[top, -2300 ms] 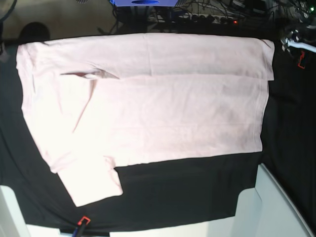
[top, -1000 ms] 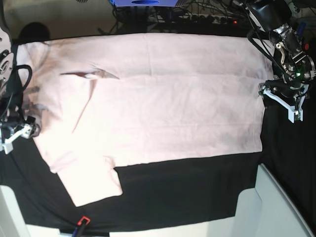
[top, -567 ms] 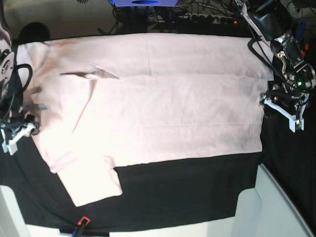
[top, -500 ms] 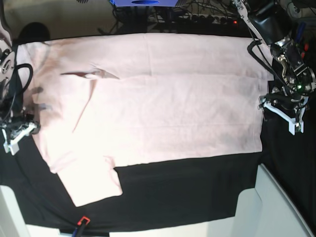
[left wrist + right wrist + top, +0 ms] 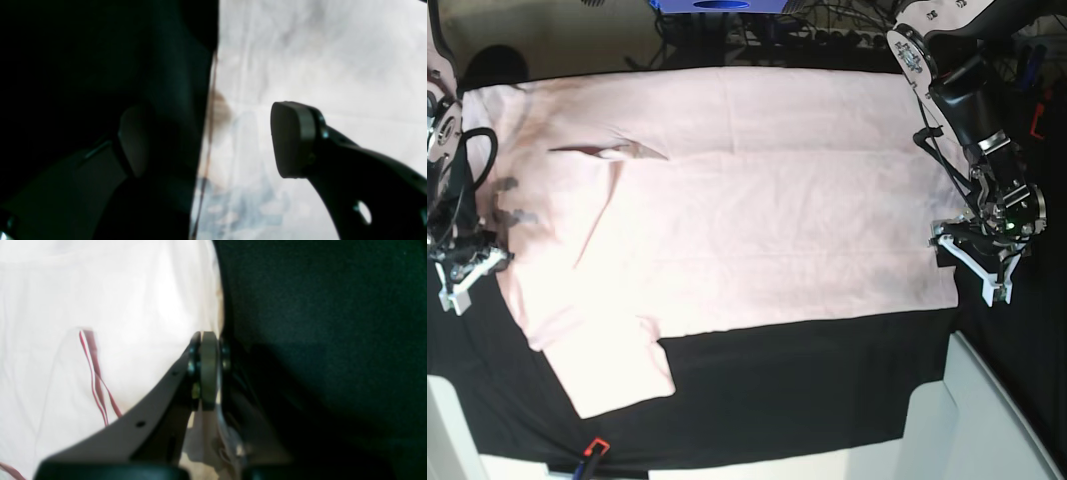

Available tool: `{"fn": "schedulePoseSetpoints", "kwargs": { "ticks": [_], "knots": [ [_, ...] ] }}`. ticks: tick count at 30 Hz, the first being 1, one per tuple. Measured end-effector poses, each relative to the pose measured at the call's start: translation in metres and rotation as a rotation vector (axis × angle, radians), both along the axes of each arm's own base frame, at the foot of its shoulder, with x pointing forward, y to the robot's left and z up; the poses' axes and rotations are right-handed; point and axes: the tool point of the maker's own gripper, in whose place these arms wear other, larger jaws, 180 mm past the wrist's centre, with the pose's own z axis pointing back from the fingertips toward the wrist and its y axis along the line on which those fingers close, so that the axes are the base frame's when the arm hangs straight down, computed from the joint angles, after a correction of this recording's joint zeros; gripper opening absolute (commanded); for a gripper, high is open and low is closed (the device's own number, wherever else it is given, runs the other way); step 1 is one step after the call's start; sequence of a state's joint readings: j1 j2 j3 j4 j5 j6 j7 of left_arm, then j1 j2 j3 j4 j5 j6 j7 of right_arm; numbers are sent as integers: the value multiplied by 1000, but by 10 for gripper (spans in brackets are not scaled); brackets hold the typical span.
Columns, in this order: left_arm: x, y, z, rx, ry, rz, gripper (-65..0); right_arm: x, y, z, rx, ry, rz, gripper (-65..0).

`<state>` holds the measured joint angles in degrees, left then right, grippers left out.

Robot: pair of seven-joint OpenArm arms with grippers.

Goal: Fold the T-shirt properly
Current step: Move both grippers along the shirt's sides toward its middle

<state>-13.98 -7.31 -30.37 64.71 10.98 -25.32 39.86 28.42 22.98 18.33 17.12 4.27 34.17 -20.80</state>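
The pale pink T-shirt (image 5: 727, 210) lies with its far side folded over, plain side up, on the black table cloth (image 5: 807, 390). Its collar opening (image 5: 612, 152) is at the left and one sleeve (image 5: 617, 375) points to the front. My left gripper (image 5: 970, 262) is open and straddles the right hem. In the left wrist view (image 5: 213, 140) one finger (image 5: 293, 140) is over the shirt (image 5: 317, 66) and the other is over black cloth. My right gripper (image 5: 467, 272) is at the shirt's left edge. In the right wrist view (image 5: 207, 370) it is shut, with the shirt's (image 5: 116, 306) edge pinched in it.
White table parts show at the front right (image 5: 987, 420) and front left (image 5: 447, 430). A small red-and-black tool (image 5: 592, 450) lies at the front edge. Cables and a blue object (image 5: 717, 5) sit behind the table.
Both arms came into view at the shirt's sides. My left gripper moved down along the right hem and in toward it. My right gripper came down to the left edge.
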Motion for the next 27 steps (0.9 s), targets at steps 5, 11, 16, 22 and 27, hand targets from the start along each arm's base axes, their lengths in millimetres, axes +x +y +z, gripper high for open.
{"fn": "schedulePoseSetpoints", "kwargs": {
  "ticks": [5, 11, 16, 22, 27],
  "knots": [
    [-3, 1, -3, 2, 12, 1, -106, 0, 0, 0, 0, 0, 2, -650],
    [9, -1, 9, -112, -89, 36, -5, 0, 0, 0, 0, 1, 2, -650],
    [12, -14, -9, -196, -76, 61, -7, 0, 0, 0, 0, 0, 2, -650],
    [9, -32, -35, -272, -43, 68, -7, 0, 1, 0, 0, 1, 2, -650],
    [11, -39, -37, -276, -54, 66, -8, 0, 1, 0, 1, 1, 3, -650]
  ]
}}
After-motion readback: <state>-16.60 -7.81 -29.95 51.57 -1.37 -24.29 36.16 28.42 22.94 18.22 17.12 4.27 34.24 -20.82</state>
